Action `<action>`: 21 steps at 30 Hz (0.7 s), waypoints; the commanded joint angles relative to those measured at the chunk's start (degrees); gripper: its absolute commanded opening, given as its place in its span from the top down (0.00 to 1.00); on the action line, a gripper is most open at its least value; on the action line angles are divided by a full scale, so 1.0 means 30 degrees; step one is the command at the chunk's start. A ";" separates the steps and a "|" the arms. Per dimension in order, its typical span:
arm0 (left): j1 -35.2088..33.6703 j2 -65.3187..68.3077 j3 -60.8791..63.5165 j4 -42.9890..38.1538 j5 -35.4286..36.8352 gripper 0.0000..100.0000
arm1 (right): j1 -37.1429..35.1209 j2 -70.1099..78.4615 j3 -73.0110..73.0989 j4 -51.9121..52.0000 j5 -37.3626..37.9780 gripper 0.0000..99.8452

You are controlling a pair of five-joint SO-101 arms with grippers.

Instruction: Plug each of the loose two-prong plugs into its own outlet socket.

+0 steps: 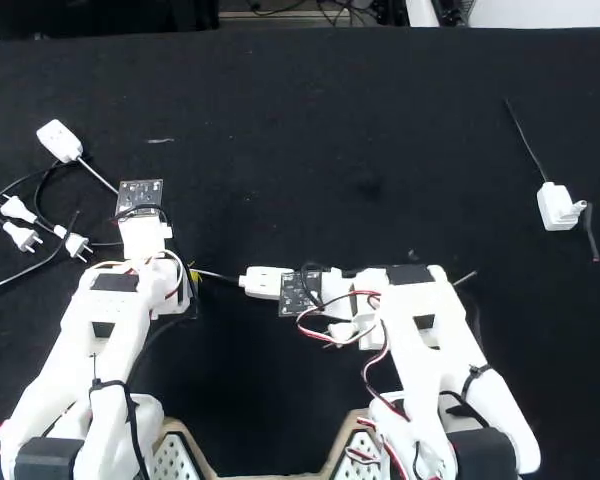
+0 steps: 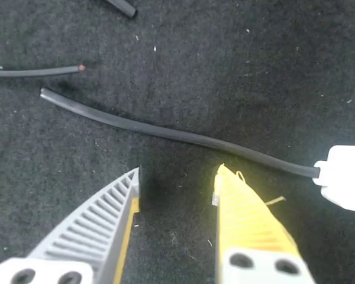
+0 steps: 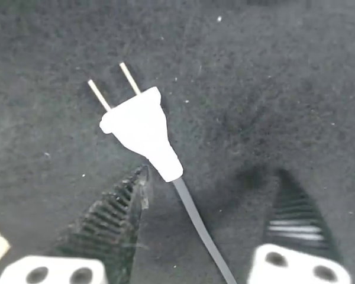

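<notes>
A white two-prong plug [image 3: 139, 127] lies flat on the black cloth just ahead of my right gripper [image 3: 212, 173]. The gripper is open, and the plug's grey cable [image 3: 192, 216] runs back between its fingers, nearer one fingertip. In the high view this plug [image 1: 263, 280] sits mid-table at the right arm's tip. My left gripper [image 2: 177, 177] is open over a black cable [image 2: 165, 133] that ends in a white piece [image 2: 346, 177]. Three loose white plugs [image 1: 25, 238] lie at the far left. One white socket [image 1: 58, 140] rests at the back left and another socket [image 1: 555, 205] at the right.
Black cables [image 1: 40, 190] tangle around the plugs at the left, and cut cable ends [image 2: 59, 71] lie beyond my left gripper. A thin black wire [image 1: 525, 140] runs from the right socket. The cloth's back edge [image 1: 310, 25] meets a desk with cords.
</notes>
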 commanded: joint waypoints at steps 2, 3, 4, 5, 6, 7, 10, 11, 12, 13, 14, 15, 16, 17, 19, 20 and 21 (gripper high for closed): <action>0.0044 -0.0381 -0.0161 -0.0293 0.0029 0.80 | -0.1319 0.0103 0.0161 -0.0352 -0.0762 0.99; 0.0044 -0.0381 -0.0161 -0.0293 0.0029 0.80 | -0.1495 0.0103 0.0132 -0.0352 -0.1143 0.98; 0.0044 -0.0381 -0.0161 -0.0293 0.0029 0.80 | -0.1641 0.0073 0.0103 -0.0352 -0.1377 0.96; 0.0044 -0.0381 -0.0161 -0.0293 0.0029 0.80 | -0.1670 0.0073 0.0103 -0.0352 -0.1553 0.95; 0.0044 -0.0381 -0.0161 -0.0293 0.0029 0.80 | -0.1670 0.0073 0.0103 -0.0352 -0.1612 0.94; 0.0044 -0.0381 -0.0161 -0.0293 0.0029 0.80 | -0.1641 0.0015 -0.0015 -0.0322 -0.1670 0.94; 0.0015 -0.0381 -0.0161 -0.0293 0.0029 0.80 | -0.1289 -0.0044 -0.0601 0.0264 -0.1670 0.97; 0.0015 -0.0381 -0.0161 -0.0293 0.0029 0.80 | -0.1143 -0.0073 -0.0952 0.0645 -0.1700 0.99; 0.0015 -0.0381 -0.0161 -0.0293 0.0029 0.80 | -0.0996 -0.0073 -0.1451 0.1201 -0.2081 0.99; 0.0015 -0.0381 -0.0161 -0.0293 0.0029 0.80 | -0.0791 -0.0073 -0.2066 0.1846 -0.2960 0.99; 0.0015 -0.0381 -0.0161 -0.0293 0.0029 0.80 | -0.0615 -0.0073 -0.2711 0.2491 -0.4015 0.99; 0.0015 -0.0381 -0.0161 -0.0293 0.0029 0.80 | -0.0469 -0.0073 -0.3443 0.3077 -0.5040 0.99; 0.0015 -0.0381 -0.0161 -0.0293 0.0029 0.80 | -0.0352 -0.0073 -0.4059 0.3546 -0.6095 0.99; 0.0015 -0.0381 -0.0161 -0.0293 0.0029 0.80 | -0.0234 0.0044 -0.4615 0.3956 -0.7062 0.99; 0.0015 -0.0381 -0.0161 -0.0293 0.0029 0.80 | -0.0205 0.0103 -0.5055 0.4425 -0.8527 0.99; 0.0015 -0.0381 -0.0161 -0.0293 0.0029 0.80 | -0.0264 0.0103 -0.5026 0.4513 -0.8996 0.99; 0.0015 -0.0410 -0.0161 -0.0293 0.0029 0.80 | -0.0469 0.0132 -0.4967 0.4571 -0.9289 0.99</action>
